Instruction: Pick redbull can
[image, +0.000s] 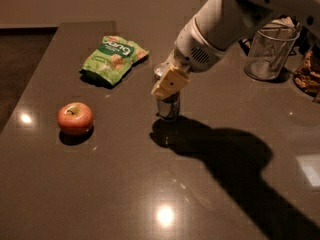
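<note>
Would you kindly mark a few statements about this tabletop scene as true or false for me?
1. The gripper is at the redbull can, covering its upper part. True.
2. The apple sits right of the can in the camera view. False: it sits to the left.
3. The green snack bag lies apart from the apple. True.
4. The glass cup lies tipped over. False: it stands upright at the far right.
5. The can rests on the snack bag. False: it stands on the table.
</note>
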Robot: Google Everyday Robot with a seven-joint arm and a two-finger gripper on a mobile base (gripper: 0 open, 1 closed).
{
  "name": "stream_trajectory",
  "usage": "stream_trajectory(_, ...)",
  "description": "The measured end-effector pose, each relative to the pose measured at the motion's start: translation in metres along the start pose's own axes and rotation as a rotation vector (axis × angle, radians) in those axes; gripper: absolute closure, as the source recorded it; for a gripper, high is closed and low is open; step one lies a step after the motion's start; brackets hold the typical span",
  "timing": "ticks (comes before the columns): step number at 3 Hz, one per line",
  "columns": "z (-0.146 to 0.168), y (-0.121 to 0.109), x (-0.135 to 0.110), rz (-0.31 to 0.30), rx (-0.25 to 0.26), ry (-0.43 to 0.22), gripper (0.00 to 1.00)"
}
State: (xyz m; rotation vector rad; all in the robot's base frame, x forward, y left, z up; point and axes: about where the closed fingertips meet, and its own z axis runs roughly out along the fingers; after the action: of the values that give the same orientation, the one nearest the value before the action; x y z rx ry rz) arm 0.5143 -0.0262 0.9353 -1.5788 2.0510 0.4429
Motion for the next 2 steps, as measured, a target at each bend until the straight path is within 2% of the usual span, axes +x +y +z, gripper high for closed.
stream_trajectory(1, -0.013, 0.007, -0.020, -0.030, -0.031, -0.027, 1.00)
stream_trajectory(2, -0.034, 0.021, -0.049, -0.086, -0.074, -0.076, 1.00)
